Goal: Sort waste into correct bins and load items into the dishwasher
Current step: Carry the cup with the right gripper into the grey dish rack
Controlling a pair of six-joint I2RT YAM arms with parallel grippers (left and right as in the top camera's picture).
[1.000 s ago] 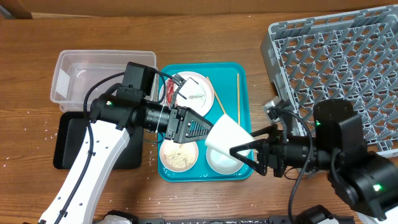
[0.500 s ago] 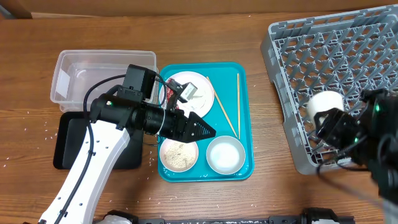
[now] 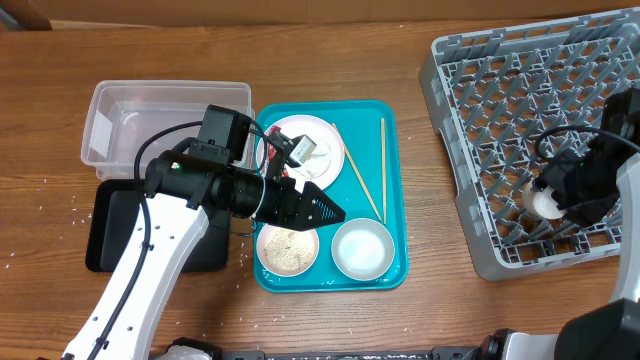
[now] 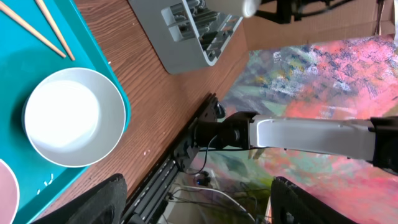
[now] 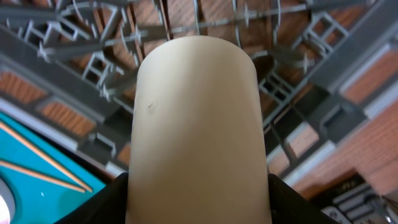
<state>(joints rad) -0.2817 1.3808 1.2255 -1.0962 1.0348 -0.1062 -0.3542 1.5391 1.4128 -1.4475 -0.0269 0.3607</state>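
Note:
My right gripper (image 3: 556,200) is shut on a small white cup (image 3: 545,203), held low inside the grey dish rack (image 3: 530,90) near its front. In the right wrist view the cup (image 5: 196,118) fills the space between my fingers (image 5: 106,208) above the rack's lattice (image 5: 93,74). My left gripper (image 3: 318,207) is open and empty, hovering over the teal tray (image 3: 392,215). On that tray are a small plate (image 3: 322,135) with a white paper wad (image 3: 305,148), a red wrapper (image 3: 270,147), a bowl of rice (image 3: 287,248) and an empty white bowl (image 3: 362,248). That white bowl (image 4: 74,115) also shows in the left wrist view.
A clear tub (image 3: 160,120) stands at the left with a black tray (image 3: 105,235) in front of it, partly under my left arm. Chopsticks (image 3: 368,175) lie on the teal tray. Loose rice grains (image 3: 60,200) dot the table at the left.
My right gripper carried the cup from above the teal tray over to the rack and has lowered it among the pegs. The left arm has hardly moved.

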